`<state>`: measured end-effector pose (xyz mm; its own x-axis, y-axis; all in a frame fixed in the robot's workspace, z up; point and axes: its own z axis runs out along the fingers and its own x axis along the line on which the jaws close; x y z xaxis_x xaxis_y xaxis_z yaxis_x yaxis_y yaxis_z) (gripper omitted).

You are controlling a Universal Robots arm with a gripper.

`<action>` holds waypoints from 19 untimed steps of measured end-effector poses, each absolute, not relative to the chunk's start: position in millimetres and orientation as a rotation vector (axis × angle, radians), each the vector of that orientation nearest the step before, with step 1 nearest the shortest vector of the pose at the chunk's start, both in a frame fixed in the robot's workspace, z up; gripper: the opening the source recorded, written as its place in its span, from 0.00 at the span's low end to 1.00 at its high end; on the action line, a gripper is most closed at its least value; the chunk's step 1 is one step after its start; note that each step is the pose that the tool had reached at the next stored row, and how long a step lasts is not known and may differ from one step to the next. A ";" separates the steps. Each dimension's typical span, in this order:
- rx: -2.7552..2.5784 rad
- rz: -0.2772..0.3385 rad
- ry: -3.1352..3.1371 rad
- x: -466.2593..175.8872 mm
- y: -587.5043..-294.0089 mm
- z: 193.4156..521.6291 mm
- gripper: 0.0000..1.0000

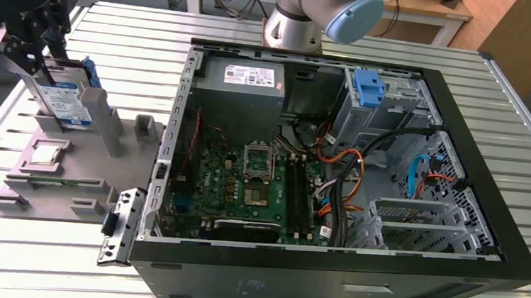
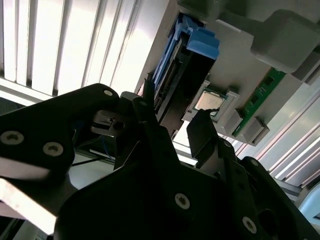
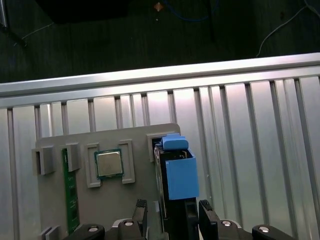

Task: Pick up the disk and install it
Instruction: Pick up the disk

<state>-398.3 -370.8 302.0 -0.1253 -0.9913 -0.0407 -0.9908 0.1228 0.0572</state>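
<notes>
Disk [image 3: 180, 175] upright in grey fixture [image 3: 120, 200] beside processor chip [image 3: 109, 163]; gripper [image 3: 173, 209] open, straddling it.

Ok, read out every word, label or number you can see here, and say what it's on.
No print here is legible; all of it is too small.
White-and-blue label on the flat silver-grey rectangular disk: unreadable.
White label on the grey metal power supply box: unreadable.
Pale print on the black computer case, outer wall: unreadable.
Silver square processor chip: no legible marking.
</notes>
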 end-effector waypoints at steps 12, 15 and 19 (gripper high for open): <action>2.168 -0.084 -2.283 -398.3 -370.8 300.7 0.53; 2.168 -0.084 -2.283 -398.3 -370.8 300.5 0.53; 2.168 -0.084 -2.283 -398.4 -370.8 302.5 0.53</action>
<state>-398.4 -370.8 302.5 -0.0522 -0.9977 -0.0424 -0.9982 0.0508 0.0329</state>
